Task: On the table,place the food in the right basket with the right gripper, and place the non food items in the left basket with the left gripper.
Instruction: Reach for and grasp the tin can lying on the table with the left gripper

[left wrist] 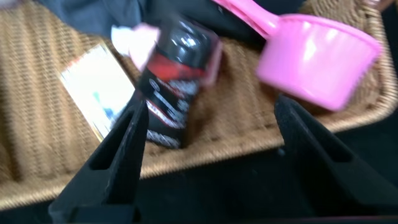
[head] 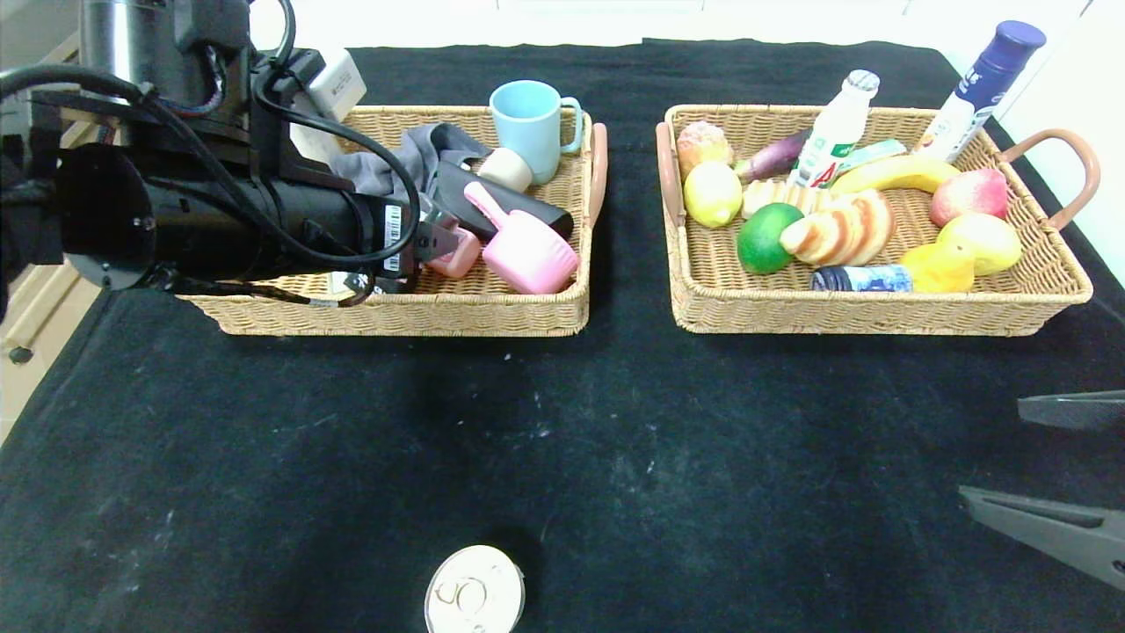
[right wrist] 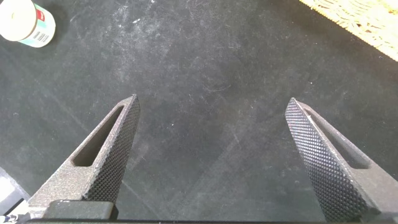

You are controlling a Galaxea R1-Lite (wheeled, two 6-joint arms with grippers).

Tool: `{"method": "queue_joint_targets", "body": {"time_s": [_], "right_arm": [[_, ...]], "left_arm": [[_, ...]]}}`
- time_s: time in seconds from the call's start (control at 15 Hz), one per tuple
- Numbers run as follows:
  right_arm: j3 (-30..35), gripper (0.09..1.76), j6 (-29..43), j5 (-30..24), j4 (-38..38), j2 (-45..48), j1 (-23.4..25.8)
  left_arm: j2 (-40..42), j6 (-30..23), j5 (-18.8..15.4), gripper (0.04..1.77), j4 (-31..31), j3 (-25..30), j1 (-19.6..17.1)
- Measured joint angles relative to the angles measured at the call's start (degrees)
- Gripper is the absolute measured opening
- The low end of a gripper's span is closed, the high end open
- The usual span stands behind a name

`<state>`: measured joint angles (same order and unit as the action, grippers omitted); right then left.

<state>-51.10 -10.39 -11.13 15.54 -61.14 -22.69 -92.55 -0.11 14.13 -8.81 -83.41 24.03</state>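
The left basket (head: 395,318) holds non-food things: a blue mug (head: 531,126), a grey cloth (head: 395,163), a black case (head: 501,204) and a pink scoop (head: 527,251). My left gripper (head: 439,242) hangs open over this basket. In the left wrist view the left gripper (left wrist: 210,106) has nothing between its fingers; a black and red tube (left wrist: 174,81) lies on the wicker beside one finger (left wrist: 121,155). The right basket (head: 879,316) holds fruit, bread and bottles. A white round jar (head: 475,596) (right wrist: 25,22) stands on the black table. My right gripper (head: 993,450) (right wrist: 212,102) is open and empty over bare cloth.
A white card (left wrist: 99,90) lies flat in the left basket beside the tube. A tall blue-capped bottle (head: 980,88) leans at the right basket's far corner. Black cloth (head: 562,440) stretches between the baskets and the near edge.
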Motion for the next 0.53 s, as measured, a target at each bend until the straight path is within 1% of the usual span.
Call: {"method": "queue_joint_targets", "body": {"time_s": [0.13,0.27,0.33,0.4,0.53], "right_arm": [[0.0,1.71,0.0,0.0,0.0,-0.1,0.0],[0.0,1.71,0.0,0.1,0.0,-0.1,0.0],[-0.1,1.71,0.0,0.1,0.0,-0.1,0.0],[-0.1,1.71,0.0,0.0,0.0,-0.2,-0.1],[-0.1,1.71,0.0,0.1,0.0,-0.2,0.0]], "left_arm": [[1.5,-1.2,-0.5,1.54,-1.1,0.3,0.7],[3.3,-0.9,-2.5,1.58,-1.2,2.0,1.0],[4.3,-1.1,-3.0,1.60,-1.5,3.0,1.5],[5.1,-2.0,-2.8,1.61,-2.0,4.1,2.3],[6.1,-5.0,-2.6,1.64,-6.7,5.9,3.6]]}}
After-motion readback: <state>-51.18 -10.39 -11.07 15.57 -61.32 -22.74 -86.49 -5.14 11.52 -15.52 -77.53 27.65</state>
